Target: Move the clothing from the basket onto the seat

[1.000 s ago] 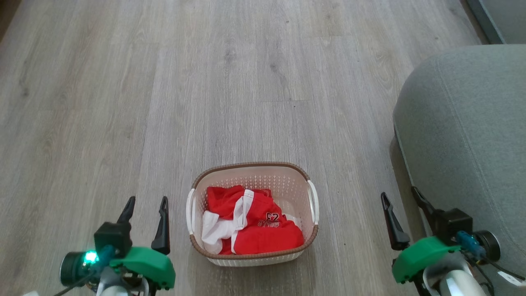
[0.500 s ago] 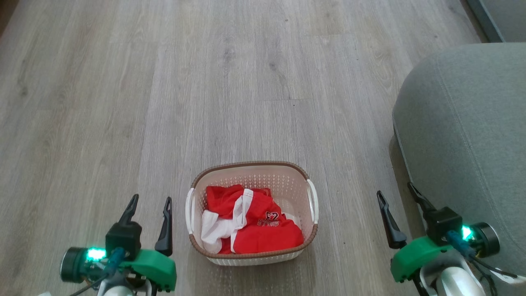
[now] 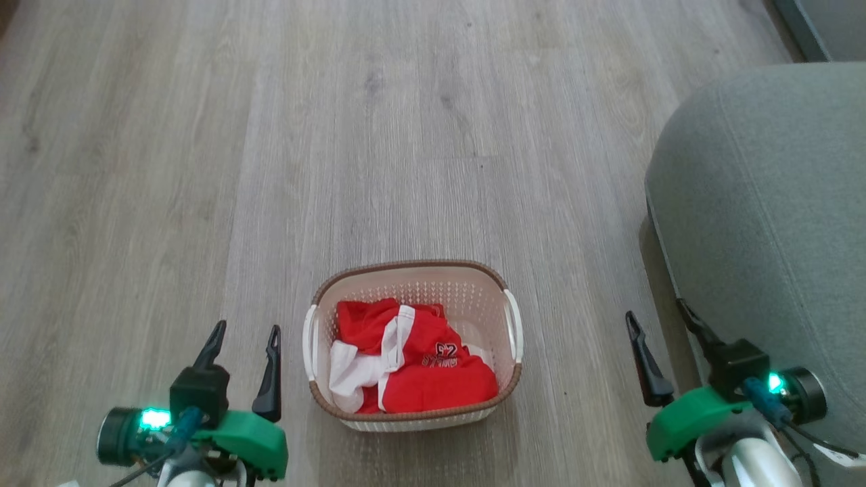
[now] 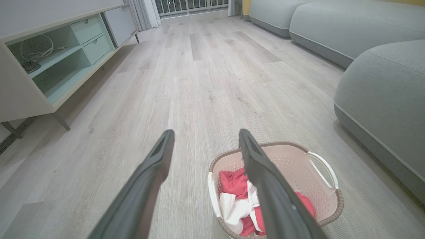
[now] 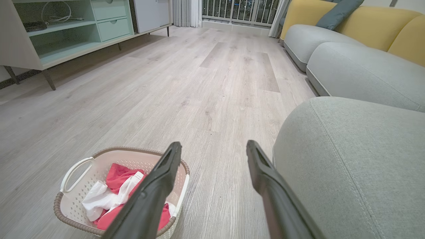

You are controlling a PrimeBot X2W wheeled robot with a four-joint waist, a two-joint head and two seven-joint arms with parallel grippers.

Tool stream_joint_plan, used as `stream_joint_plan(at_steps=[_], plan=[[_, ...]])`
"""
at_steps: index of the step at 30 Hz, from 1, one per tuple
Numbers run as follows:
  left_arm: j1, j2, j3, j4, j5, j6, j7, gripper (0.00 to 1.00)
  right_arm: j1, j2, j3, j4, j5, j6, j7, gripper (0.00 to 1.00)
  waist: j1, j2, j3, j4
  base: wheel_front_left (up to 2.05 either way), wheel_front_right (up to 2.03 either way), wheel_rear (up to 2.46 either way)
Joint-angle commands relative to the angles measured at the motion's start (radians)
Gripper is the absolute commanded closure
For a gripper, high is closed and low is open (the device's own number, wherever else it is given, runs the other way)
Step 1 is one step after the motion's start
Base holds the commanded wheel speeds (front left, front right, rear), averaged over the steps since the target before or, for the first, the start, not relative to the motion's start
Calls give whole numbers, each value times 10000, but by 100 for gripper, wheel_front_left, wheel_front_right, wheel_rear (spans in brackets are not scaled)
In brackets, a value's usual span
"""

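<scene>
Floor level, centre of the head view: the basket (image 3: 411, 265) stands on pale wood-look floor (image 3: 338, 135) with its open top facing up. The clothing (image 3: 413, 368) lies heaped inside, red with white panels, a number print and lettering uppermost. The pile sits toward the near and left part; the far right corner shows bare perforated wall.

Left fingers (image 3: 270, 379): low at the left, spread wide, gripping nothing, tips pointing away from the robot. The basket is just beside them on their right, with a strip of floor between. The left wrist view has one finger crossing in front of the basket, with clothing showing on either side of it.

Right fingers (image 3: 646, 365): low at the right, also spread wide and empty. They hang between basket and seat (image 3: 764, 203), nearer the seat. The outer finger overlaps the seat's edge in the head view; contact cannot be told.

Seat: big grey cushion with a rounded corner and stitched seam, right of the basket, bare floor between them. The basket's rim and walls ring the clothing on all sides.

Around: a low sideboard (image 4: 49, 66) with pale green shelves and drawers along the left wall. More grey sofa sections (image 4: 348, 30) lie beyond the seat, backed by yellow backrests (image 5: 375, 23) with a blue-grey cushion (image 5: 338, 13) on top.
</scene>
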Motion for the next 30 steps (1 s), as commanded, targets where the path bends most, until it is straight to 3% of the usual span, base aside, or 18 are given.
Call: stream_joint_plan(at_steps=[1, 7, 17, 24, 30], plan=[[-398, -4, 346, -263, 70, -38, -128, 0, -526, -8, 103, -369, 81, -2, -134, 0, 0, 0, 118, -43, 0, 0, 0], [-874, -61, 297, -19, 13, -227, -128, 0, -875, 107, -53, -697, 131, -2, -134, 0, 0, 0, 921, -197, 0, 0, 0], [-3719, -4, -547, 1231, 524, -866, -128, 0, -2310, 293, -338, -1741, 227, -2, -134, 0, 0, 0, 3949, -717, 0, 0, 0], [-6324, 25, -1698, 3466, 1383, -1143, -102, 0, -3200, 337, -84, -2674, 625, -2, -134, 0, 0, 0, 5748, -1199, 0, 0, 0], [-8172, -136, -2268, 5450, 1795, -1171, 612, 0, -3564, 340, -54, -3355, 1032, -2, -134, 0, 0, 0, 6835, -1618, 0, 0, 0]])
